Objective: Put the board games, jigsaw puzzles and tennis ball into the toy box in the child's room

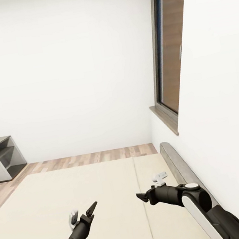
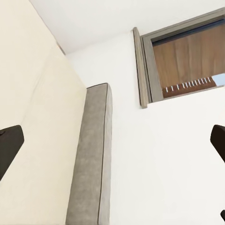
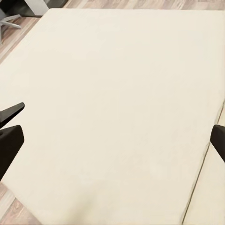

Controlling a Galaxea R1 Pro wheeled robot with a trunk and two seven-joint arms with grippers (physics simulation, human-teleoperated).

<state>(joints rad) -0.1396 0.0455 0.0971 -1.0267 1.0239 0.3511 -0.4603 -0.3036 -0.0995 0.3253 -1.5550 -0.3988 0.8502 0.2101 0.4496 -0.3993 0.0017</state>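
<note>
Over the bed, left gripper and right gripper hang spread apart, holding nothing; no toys visible, progress unclear.

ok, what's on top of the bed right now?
Bare beige mattress on the bed; both open grippers, left and right, hover above it. No board games on the visible part; the near end is out of frame.

No text, label or number can be read anywhere; surfaces are plain.
</note>
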